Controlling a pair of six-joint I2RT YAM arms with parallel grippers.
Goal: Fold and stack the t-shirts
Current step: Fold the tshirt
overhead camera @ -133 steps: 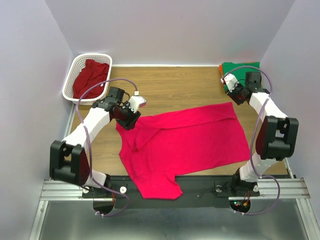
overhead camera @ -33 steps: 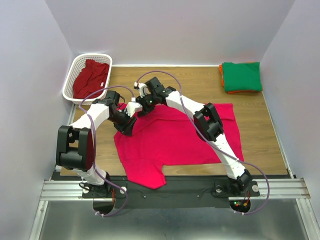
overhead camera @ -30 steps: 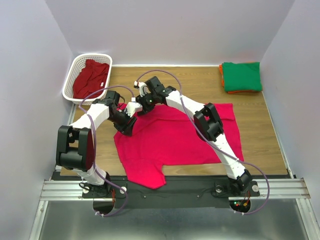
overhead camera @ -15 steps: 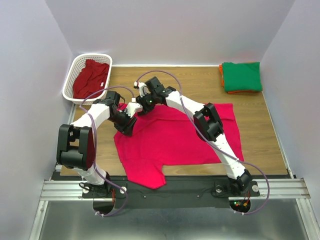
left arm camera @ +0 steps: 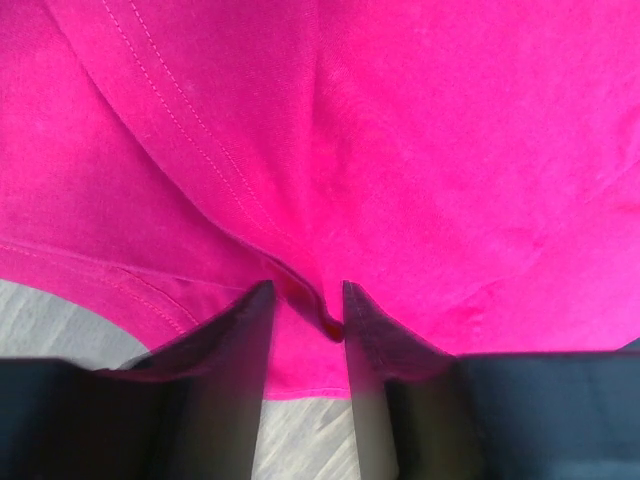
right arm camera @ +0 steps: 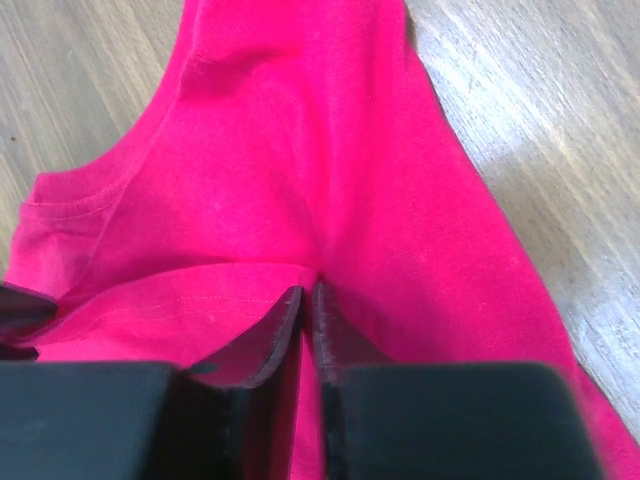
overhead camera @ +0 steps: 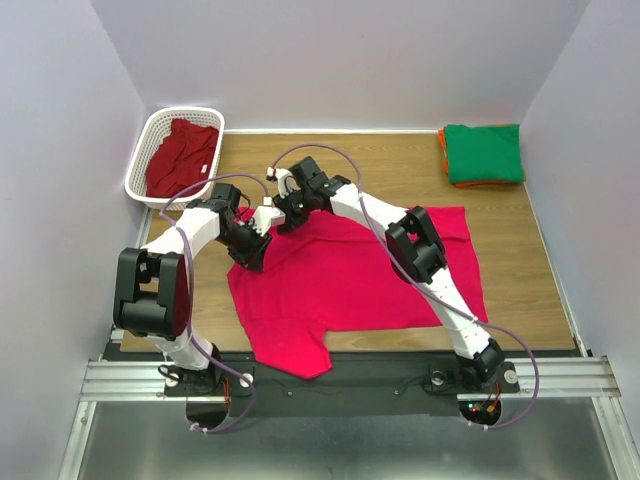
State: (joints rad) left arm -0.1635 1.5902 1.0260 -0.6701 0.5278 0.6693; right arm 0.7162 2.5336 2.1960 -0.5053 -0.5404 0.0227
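White basket (overhead camera: 140,162) sits well off to the left of the left claw (overhead camera: 250,256) and farther back. A dark red shirt (overhead camera: 182,152) lies in it. The left claw is down on the left edge of the pink shirt (overhead camera: 345,275). A bump of pink cloth stands between its fingers (left arm camera: 240,330), but I cannot tell if they squeeze it. Just right of it is the right claw (overhead camera: 284,216), down on the same shirt near the collar. Its fingers (right arm camera: 270,340) are almost together and pinch a fold of pink cloth. The pink shirt lies spread on the table (overhead camera: 400,180), to the right of both claws. Far right of the right claw, a folded green shirt (overhead camera: 485,152) lies on an orange shirt (overhead camera: 442,150).
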